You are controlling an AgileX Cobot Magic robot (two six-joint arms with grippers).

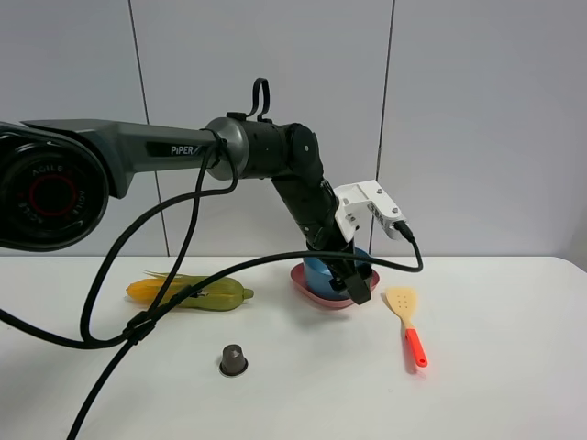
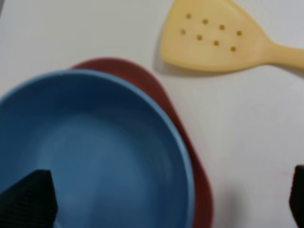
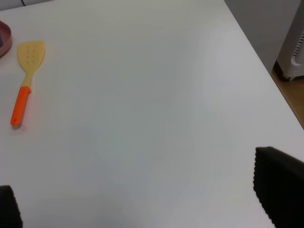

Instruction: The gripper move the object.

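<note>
Bowl (image 2: 95, 152) sitting on pink plate (image 2: 156, 90); we are straddling its rim with left gripper (image 2: 164, 197), jaws released; right gripper (image 3: 142, 199) hanging released above table (image 3: 142, 95).

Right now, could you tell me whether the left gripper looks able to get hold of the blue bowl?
Probably yes: the left gripper is open right at the blue bowl, one finger inside, the other outside its rim, with nothing else between.

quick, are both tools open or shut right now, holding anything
left tool: open, one jaw inside and one outside the rim of the blue bowl, not clamped
right tool: open, holding nothing
</note>
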